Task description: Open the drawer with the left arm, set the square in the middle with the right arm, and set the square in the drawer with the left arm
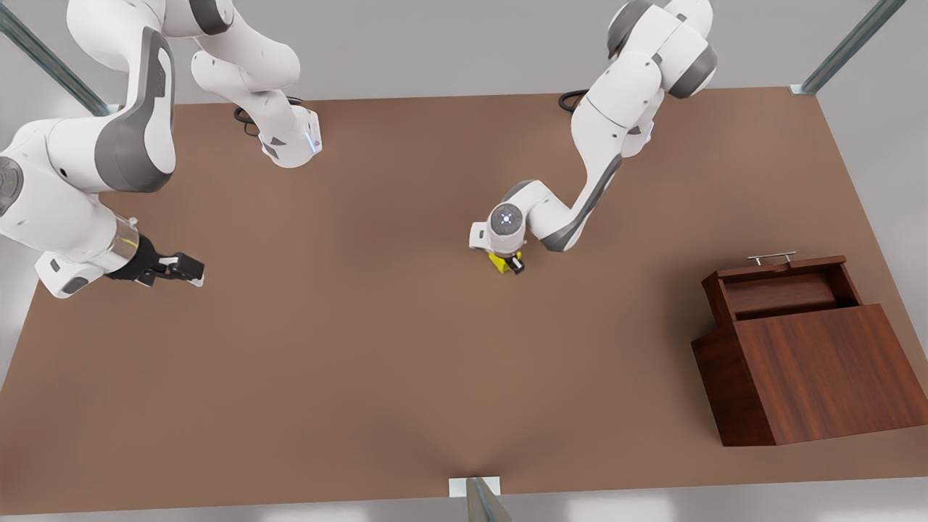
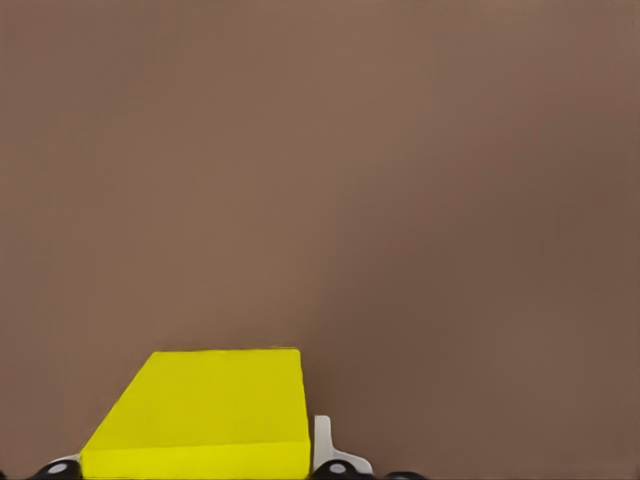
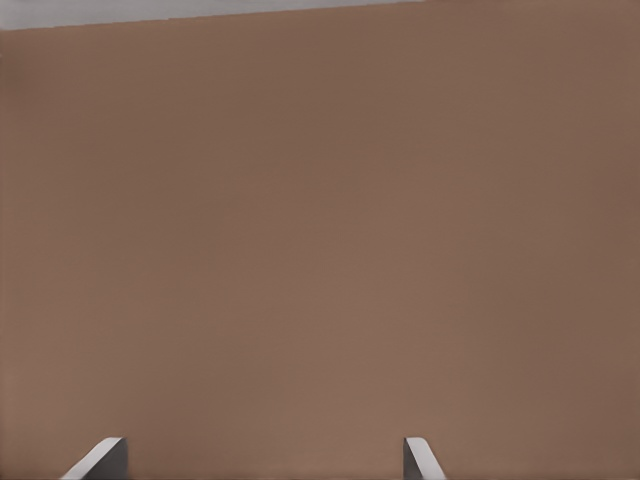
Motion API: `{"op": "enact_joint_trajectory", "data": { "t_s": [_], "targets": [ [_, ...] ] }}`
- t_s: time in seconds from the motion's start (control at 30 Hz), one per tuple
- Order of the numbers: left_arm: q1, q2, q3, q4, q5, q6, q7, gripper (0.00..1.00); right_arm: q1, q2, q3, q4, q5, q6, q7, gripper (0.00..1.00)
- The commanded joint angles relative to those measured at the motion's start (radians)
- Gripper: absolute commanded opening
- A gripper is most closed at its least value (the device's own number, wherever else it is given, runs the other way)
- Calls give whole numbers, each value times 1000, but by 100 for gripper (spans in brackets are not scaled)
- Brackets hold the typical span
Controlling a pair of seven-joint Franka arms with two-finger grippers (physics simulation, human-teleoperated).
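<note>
The square (image 1: pixel 497 262), a small yellow cube, sits at the middle of the brown tabletop (image 1: pixel 362 348). My left gripper (image 1: pixel 509 262) points down over it and is shut on it. In the left wrist view the square (image 2: pixel 205 415) fills the space between the fingertips (image 2: pixel 322 442). The drawer (image 1: pixel 779 288) stands pulled open at the top of the dark wooden cabinet (image 1: pixel 819 377) on the front view's right, its silver handle (image 1: pixel 772 257) facing the back. My right gripper (image 1: pixel 190 270) waits open above the table at the front view's left, its fingers (image 3: pixel 100 462) spread with nothing between them.
Both arm bases (image 1: pixel 290 141) stand along the back edge of the table. Metal frame posts (image 1: pixel 848 47) rise at the back corners, and another post (image 1: pixel 482 500) stands at the front edge. Bare tabletop lies between the square and the cabinet.
</note>
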Motion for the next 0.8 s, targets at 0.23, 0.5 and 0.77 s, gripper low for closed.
{"op": "enact_joint_trajectory", "data": {
  "t_s": [0.23, 0.5, 0.77],
  "targets": [
    [-2, -8, 6, 2, 45, -2, -17, 66, -1, 0, 0, -1, 1, 2, 0, 100],
    [9, -29, 8, 9, -23, -2, -112, 63, -2, 0, 0, -1, 2, 6, 0, 100],
    [11, -144, 64, 25, -98, -129, -377, 64, -2, 8, 0, -2, 2, 17, 0, 100]
  ]
}}
